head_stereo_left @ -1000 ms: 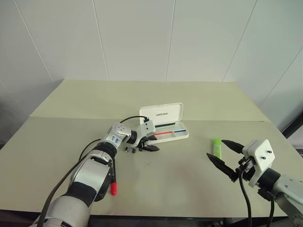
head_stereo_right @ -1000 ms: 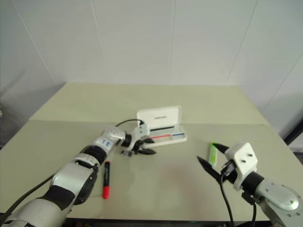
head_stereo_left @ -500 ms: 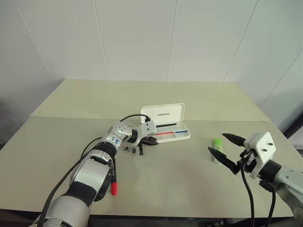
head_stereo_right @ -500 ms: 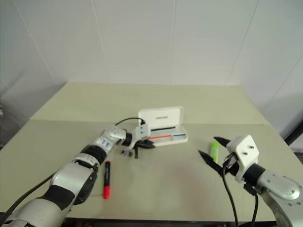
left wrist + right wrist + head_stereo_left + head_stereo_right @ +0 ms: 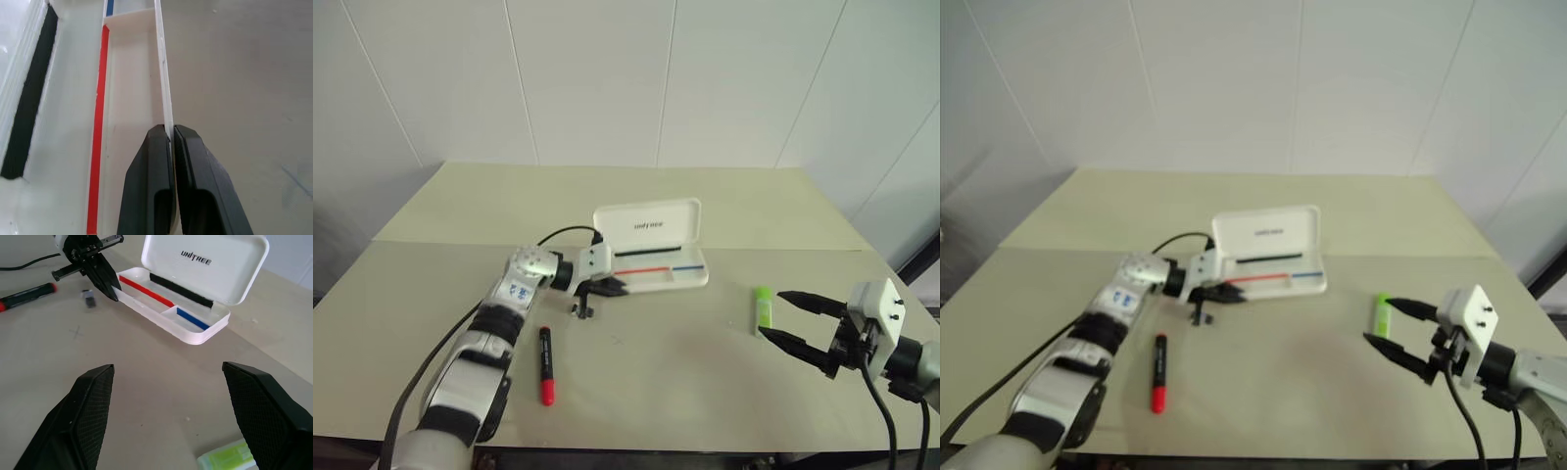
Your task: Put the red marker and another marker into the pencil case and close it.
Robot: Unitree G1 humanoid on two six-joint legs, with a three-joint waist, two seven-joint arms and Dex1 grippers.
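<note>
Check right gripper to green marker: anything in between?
Nothing visible. The open right gripper hovers well above the table near the green marker, with only open air between them. The left gripper is shut on the pencil case wall.

bright even overhead light, soft faint shadows, right eye view hazier, no glare.

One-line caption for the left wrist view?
Left gripper shut on the front wall of the open pencil case, red stripe in its tray.
</note>
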